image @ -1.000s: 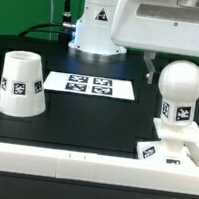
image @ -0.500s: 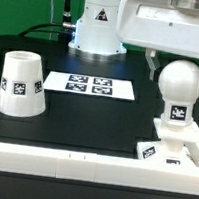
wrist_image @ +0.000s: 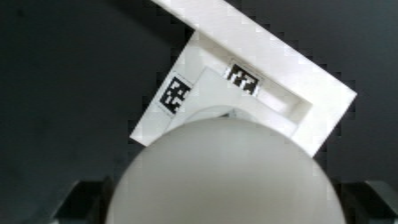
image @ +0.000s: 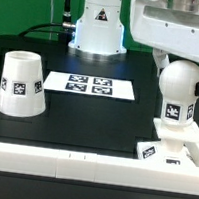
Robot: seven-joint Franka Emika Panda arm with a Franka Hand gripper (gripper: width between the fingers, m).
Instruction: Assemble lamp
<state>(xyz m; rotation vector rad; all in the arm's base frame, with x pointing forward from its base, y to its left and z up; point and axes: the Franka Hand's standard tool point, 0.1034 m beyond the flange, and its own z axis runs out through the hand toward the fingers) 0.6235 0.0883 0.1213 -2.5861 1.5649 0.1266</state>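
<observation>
The white rounded bulb stands on its neck on the flat square base at the exterior view's right, upright. My gripper reaches down from above, with a dark finger on each side of the bulb's globe, shut on it. In the wrist view the bulb fills the space between my fingers, and the tagged base lies beyond it. The tapered shade stands mouth down at the exterior view's left, apart from the gripper.
The marker board lies flat on the black table between the shade and the bulb. The robot's white body stands at the back. A white rail runs along the table's front edge.
The arm's white housing has shifted toward the exterior view's right and lower. The bulb still stands upright, and its tag has turned slightly.
</observation>
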